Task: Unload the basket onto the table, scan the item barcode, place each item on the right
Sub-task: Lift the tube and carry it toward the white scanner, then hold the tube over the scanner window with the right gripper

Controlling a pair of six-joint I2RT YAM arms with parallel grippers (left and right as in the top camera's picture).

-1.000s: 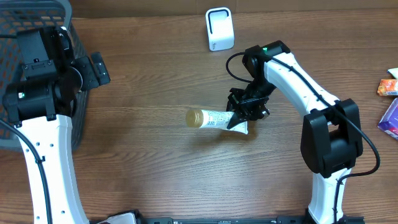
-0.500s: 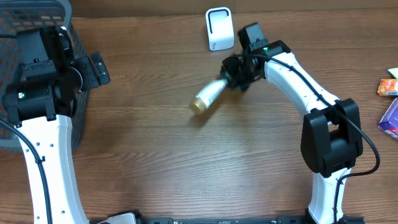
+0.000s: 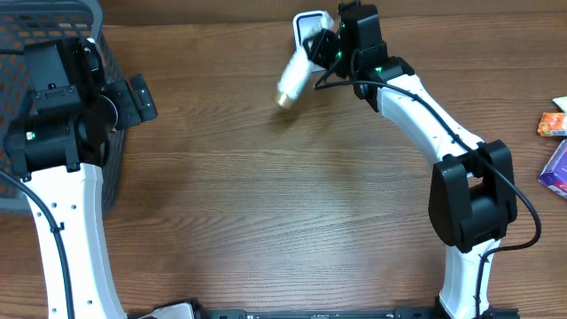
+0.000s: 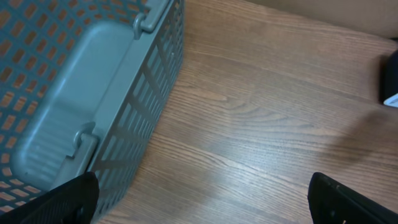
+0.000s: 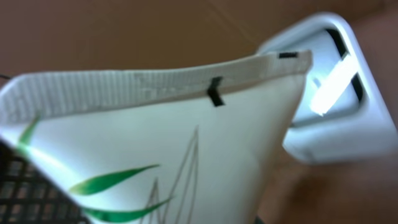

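Observation:
My right gripper (image 3: pixel 330 50) is shut on the crimped end of a white tube (image 3: pixel 295 73) with a gold cap (image 3: pixel 283 97). It holds the tube in the air, cap tilted down to the left, right in front of the white barcode scanner (image 3: pixel 305 21) at the far edge of the table. The right wrist view is filled by the tube's flat end (image 5: pixel 155 137) with green leaf marks, and the scanner (image 5: pixel 336 106) sits close behind it; no barcode shows. My left gripper (image 4: pixel 202 198) is open and empty over bare wood beside the basket.
A grey mesh basket (image 3: pixel 53 13) stands at the far left, its wall (image 4: pixel 143 81) close to my left fingers. An orange packet (image 3: pixel 551 124) and a purple box (image 3: pixel 556 168) lie at the right edge.
The right arm lifted the tube from the middle of the table and carried it up and away to the scanner. The left arm has not moved.

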